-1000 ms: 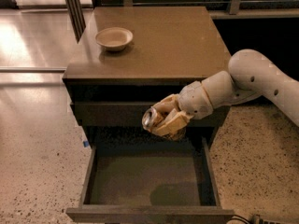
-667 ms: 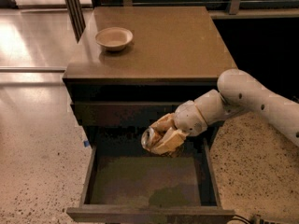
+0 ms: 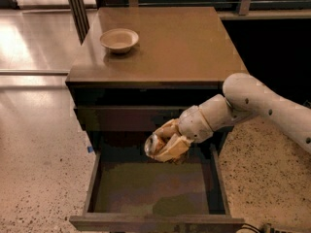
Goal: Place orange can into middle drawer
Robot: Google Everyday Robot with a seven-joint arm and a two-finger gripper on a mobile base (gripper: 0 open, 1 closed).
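The orange can (image 3: 154, 145) lies sideways in my gripper (image 3: 166, 146), silver end facing left; most of its body is hidden by the fingers. My gripper is shut on it and holds it just above the back part of the open middle drawer (image 3: 153, 188). The drawer is pulled out wide, and its deep dark tray holds nothing that I can see. The white arm reaches in from the right.
A round beige bowl (image 3: 119, 39) stands at the back left of the brown cabinet top (image 3: 184, 42). A closed drawer front (image 3: 121, 118) sits above the open one. Speckled floor lies left and right of the cabinet.
My gripper with the can has moved down and a little left, from in front of the upper drawer front to just over the open drawer's tray.
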